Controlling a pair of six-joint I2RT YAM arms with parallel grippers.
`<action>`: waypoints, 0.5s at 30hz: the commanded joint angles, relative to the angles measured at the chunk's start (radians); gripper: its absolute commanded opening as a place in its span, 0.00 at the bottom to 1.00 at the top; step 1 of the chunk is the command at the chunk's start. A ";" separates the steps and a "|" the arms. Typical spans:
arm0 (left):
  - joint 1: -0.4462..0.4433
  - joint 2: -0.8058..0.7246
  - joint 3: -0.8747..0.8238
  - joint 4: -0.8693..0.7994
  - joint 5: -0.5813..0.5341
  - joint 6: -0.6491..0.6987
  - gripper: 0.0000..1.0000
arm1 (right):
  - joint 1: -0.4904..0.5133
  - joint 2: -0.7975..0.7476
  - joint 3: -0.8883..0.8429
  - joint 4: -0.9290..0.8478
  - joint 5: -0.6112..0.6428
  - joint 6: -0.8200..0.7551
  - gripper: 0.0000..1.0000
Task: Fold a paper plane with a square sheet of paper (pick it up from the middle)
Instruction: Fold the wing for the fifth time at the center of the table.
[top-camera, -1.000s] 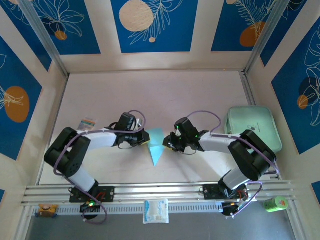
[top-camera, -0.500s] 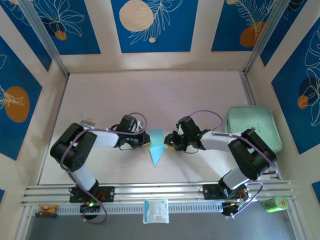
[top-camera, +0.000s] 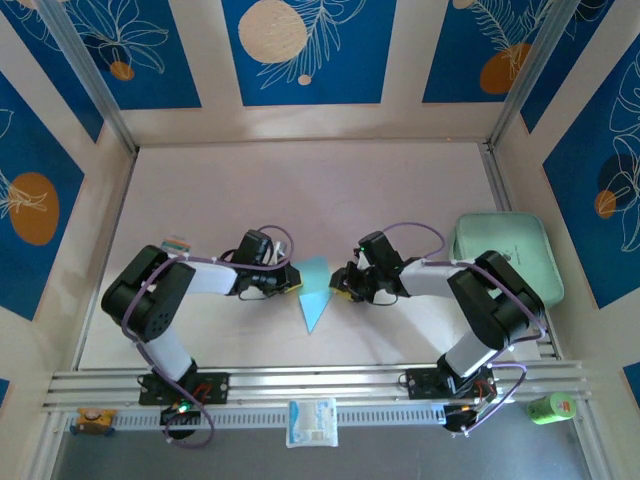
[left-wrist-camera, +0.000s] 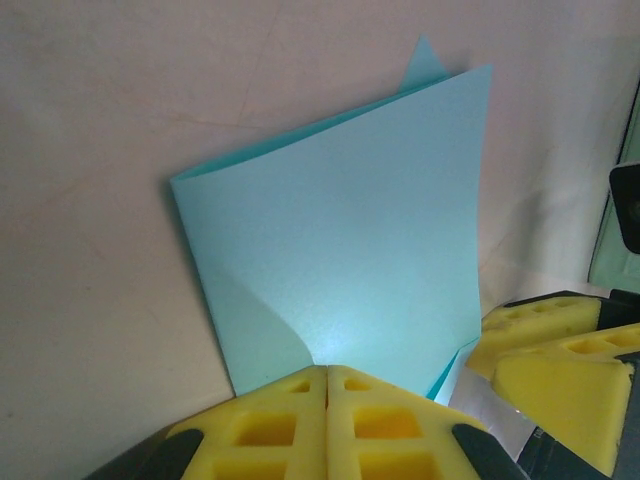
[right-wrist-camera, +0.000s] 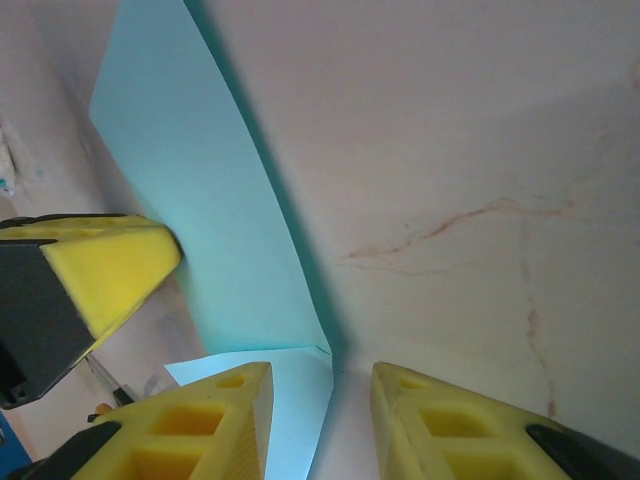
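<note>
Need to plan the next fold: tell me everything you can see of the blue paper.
The light blue paper is thin, plain and matte, already folded into layers, tapering to a point toward the arms' bases. It rests on the table between both grippers. The left gripper is shut on one edge; the right gripper, open, has the opposite corner between its fingers.

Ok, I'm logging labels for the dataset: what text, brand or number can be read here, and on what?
No text can be read anywhere.
White packet: faint print, too small to read.
Small packet: coloured marks, blurred.
Green container: red mark, too small to read.
Tray: tiny marks, illegible.
Paper: plain, no print.
</note>
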 joint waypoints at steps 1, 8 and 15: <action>0.002 0.030 -0.017 -0.007 0.009 -0.006 0.08 | -0.005 0.019 -0.014 0.069 -0.046 0.010 0.32; 0.002 0.033 -0.014 -0.007 0.019 -0.006 0.08 | -0.015 0.021 -0.016 0.086 -0.062 -0.004 0.31; 0.002 0.031 -0.010 -0.009 0.024 -0.004 0.08 | -0.049 0.028 -0.016 0.110 -0.127 -0.066 0.31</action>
